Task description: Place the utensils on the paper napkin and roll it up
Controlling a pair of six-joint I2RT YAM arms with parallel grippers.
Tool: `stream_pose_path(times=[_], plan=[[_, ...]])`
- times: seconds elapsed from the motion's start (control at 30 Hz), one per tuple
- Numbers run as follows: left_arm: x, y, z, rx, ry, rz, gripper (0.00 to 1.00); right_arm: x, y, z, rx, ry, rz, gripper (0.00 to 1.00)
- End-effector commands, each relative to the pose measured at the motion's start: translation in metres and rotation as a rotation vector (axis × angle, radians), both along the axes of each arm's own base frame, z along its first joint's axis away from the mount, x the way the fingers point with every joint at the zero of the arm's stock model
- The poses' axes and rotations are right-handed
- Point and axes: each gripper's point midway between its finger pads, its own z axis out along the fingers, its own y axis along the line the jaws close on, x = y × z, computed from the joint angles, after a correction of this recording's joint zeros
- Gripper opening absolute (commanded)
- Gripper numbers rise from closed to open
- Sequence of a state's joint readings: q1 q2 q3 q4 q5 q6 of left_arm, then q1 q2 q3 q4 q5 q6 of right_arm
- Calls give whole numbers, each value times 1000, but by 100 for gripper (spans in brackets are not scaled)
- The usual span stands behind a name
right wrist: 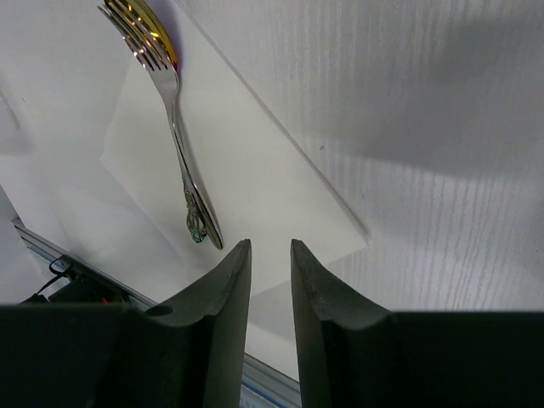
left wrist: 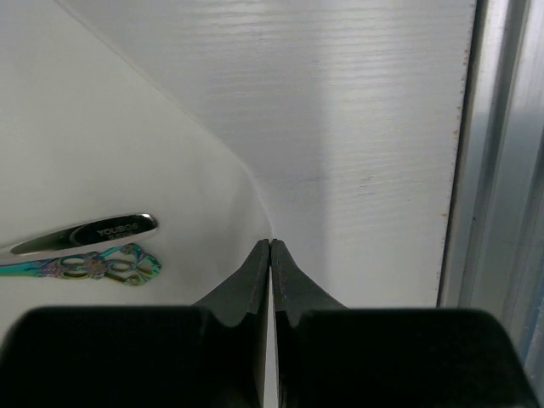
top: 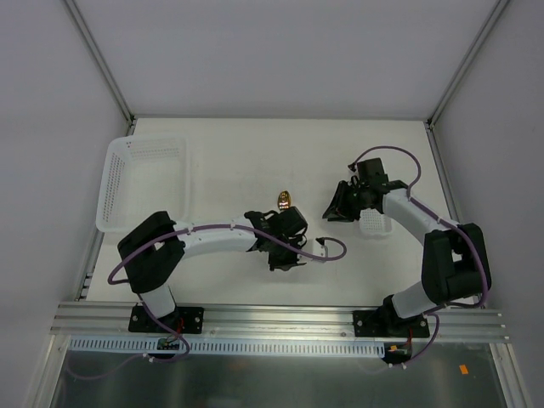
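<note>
The paper napkin [right wrist: 255, 161] lies flat and white on the table, one corner toward my right gripper. On it rest the utensils: a fork [right wrist: 174, 119] with its tines over the spoon's gold bowl [right wrist: 155, 24]. Their handle ends, a plain silver one [left wrist: 93, 233] and an ornate iridescent one [left wrist: 102, 266], show in the left wrist view. My left gripper [left wrist: 270, 244] is shut on the napkin's edge [left wrist: 246, 183], which curves up to its fingertips. My right gripper [right wrist: 270, 245] hovers open over the napkin near its corner, holding nothing. From above, only the gold bowl [top: 285, 201] shows, just behind the left gripper [top: 285, 253].
A large white perforated basket [top: 144, 180] stands at the back left. A small white perforated basket [top: 375, 225] sits under the right forearm. The metal rail [left wrist: 501, 170] of the table's near edge runs close to the left gripper.
</note>
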State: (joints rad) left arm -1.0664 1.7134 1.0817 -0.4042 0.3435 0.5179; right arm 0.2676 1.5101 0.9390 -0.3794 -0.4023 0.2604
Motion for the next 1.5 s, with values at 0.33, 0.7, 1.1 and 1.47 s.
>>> stream_pose_path(times=[0.33,0.7,1.1,1.47], plan=[[74,-12,29,-86,-119,13,0,-7,4,23,50,-35,38,29],[113,-12,22,-89,-141,45,0,-26,4,18,77,-3,35,27],[144,-17,22,-108,-182,80,0,-43,19,10,180,42,30,19],[154,-13,12,-105,-190,115,0,-45,50,4,271,77,50,11]])
